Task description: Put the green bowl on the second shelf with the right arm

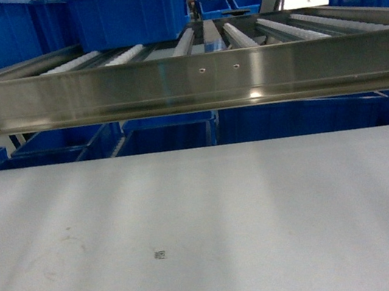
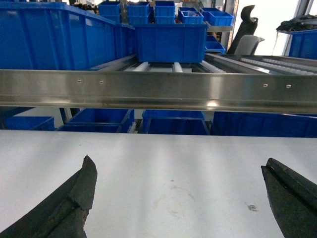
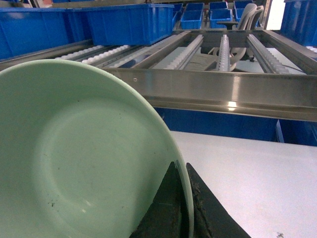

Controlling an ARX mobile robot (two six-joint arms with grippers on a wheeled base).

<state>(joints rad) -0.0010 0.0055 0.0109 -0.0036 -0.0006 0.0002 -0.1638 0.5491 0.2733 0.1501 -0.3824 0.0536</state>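
One green bowl [image 3: 84, 158] fills the right wrist view, its rim at five o'clock pinched between the closed fingers of the right claw [image 3: 185, 198], before the second shelf [image 3: 213, 89]. The left claw [image 2: 178, 198] hangs wide open, empty, above the white worktop [image 2: 173, 163].

The green bowl [image 3: 89, 158] runs off the right wrist view's left and bottom edges. The left gripper's [image 2: 178, 198] fingers [image 2: 74, 203] are cut off below.
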